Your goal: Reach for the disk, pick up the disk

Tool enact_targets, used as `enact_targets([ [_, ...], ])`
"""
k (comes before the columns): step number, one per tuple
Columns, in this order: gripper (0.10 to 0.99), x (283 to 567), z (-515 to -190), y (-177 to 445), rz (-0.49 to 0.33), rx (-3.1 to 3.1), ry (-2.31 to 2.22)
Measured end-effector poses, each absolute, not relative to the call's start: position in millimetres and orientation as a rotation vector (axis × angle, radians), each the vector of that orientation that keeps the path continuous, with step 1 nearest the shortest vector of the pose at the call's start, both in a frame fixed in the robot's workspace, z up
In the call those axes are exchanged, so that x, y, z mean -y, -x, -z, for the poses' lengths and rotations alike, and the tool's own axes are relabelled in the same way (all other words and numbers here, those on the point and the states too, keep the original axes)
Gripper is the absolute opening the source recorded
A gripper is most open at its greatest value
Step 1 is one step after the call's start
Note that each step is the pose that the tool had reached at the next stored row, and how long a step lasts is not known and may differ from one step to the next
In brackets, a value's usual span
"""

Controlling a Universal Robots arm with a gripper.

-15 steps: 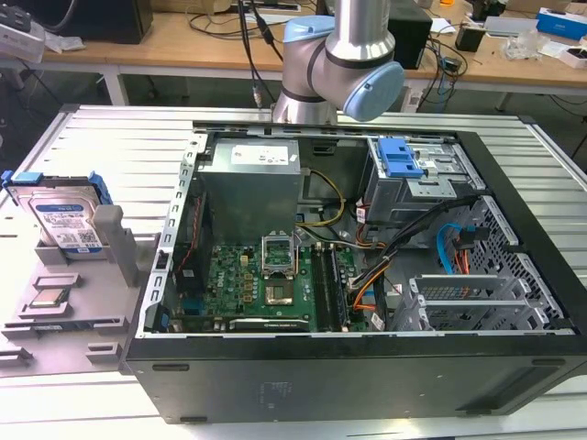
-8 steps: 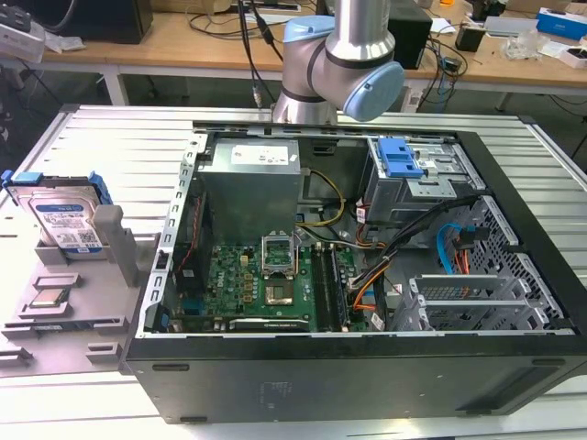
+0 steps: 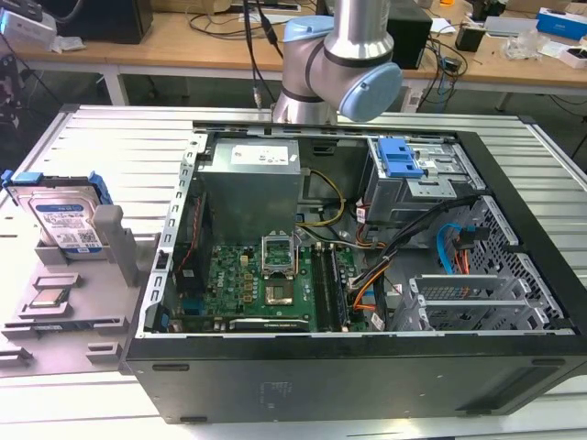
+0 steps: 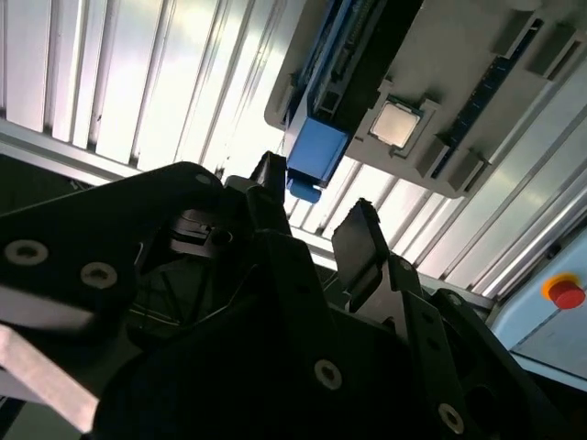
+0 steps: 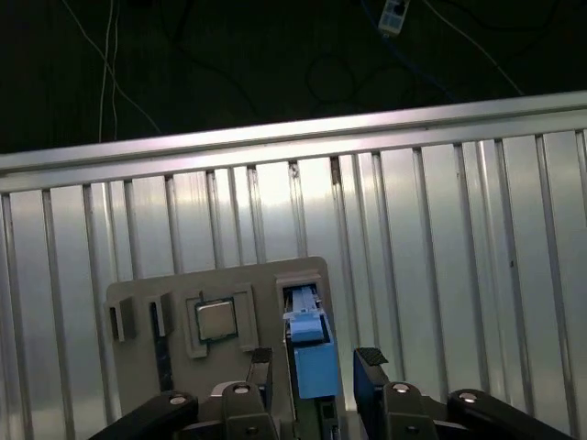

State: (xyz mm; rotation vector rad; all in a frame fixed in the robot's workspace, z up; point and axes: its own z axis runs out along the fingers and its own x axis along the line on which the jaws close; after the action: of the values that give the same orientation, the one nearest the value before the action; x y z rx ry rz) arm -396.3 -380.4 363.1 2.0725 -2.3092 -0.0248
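The disk [image 3: 64, 218], silver with a white-and-blue label and a blue bracket, stands tilted in a slot of the grey holder [image 3: 64, 302] at the exterior view's left. Both wrist views look down on it edge-on, as a blue block [image 5: 304, 323] [image 4: 316, 151]. My gripper [image 5: 315, 367] [image 4: 316, 206] hangs well above it and is open. Its two black fingertips [image 5: 370, 365] frame the disk's blue end with nothing between them. The arm's grey-and-blue joint [image 3: 339, 69] is at the top of the exterior view.
A square silver CPU chip [image 5: 217, 319] [image 4: 396, 124] lies in the holder beside the disk. An open computer case [image 3: 367, 275] takes up the middle of the slatted metal table [image 3: 110, 137]. A red button [image 4: 565, 291] sits off the table's edge.
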Motion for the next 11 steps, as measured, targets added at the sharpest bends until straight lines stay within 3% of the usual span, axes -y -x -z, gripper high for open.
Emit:
enact_targets([
  [11, 0.482, 375.2, -352.8, 390.0, 0.024, 2.309, -2.072],
])
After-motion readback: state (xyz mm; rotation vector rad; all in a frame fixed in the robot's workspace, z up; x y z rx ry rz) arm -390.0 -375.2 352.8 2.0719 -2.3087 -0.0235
